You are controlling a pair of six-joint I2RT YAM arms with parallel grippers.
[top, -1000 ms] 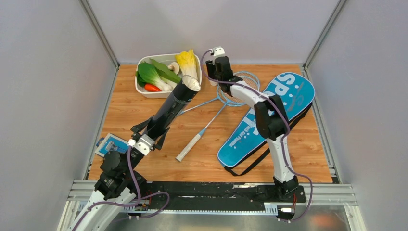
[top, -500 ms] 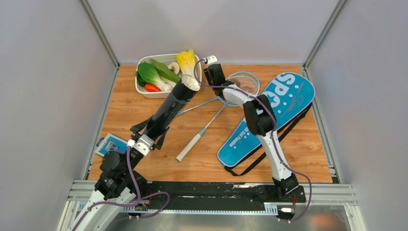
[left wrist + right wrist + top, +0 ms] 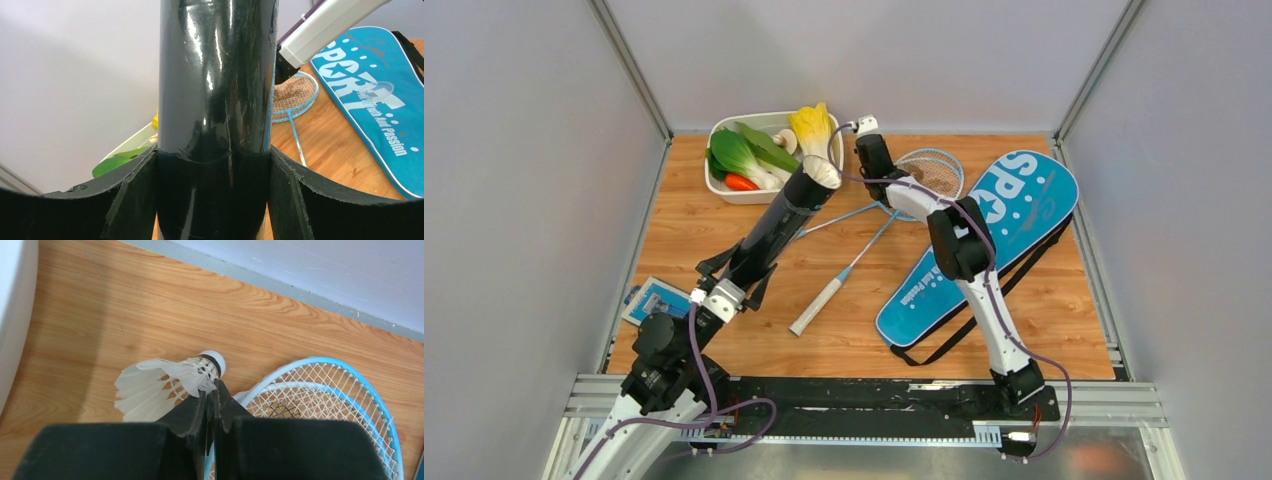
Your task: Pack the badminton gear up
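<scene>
My left gripper (image 3: pixel 724 290) (image 3: pixel 214 200) is shut round the long black tube (image 3: pixel 779 225) (image 3: pixel 215 75), which slants up toward the back with a white shuttlecock (image 3: pixel 822 172) at its mouth. At the back of the table my right gripper (image 3: pixel 871 165) (image 3: pixel 211 390) is shut on the feather skirt of another white shuttlecock (image 3: pixel 155 387), which lies on the wood beside the racket heads (image 3: pixel 929 170) (image 3: pixel 320 395). The two light-blue rackets cross, one white handle (image 3: pixel 816 307) pointing toward me. The blue "SPORT" cover (image 3: pixel 984 240) (image 3: pixel 370 95) lies to the right.
A white tray (image 3: pixel 724 190) of toy vegetables stands at the back left, close to the tube's mouth; its wall (image 3: pixel 12 315) shows at the left of the right wrist view. A blue-and-white card (image 3: pixel 656 300) lies near the left arm. Grey walls enclose the table.
The right gripper came down beside the racket heads and closed on the shuttlecock. The left arm and the tube have not moved.
</scene>
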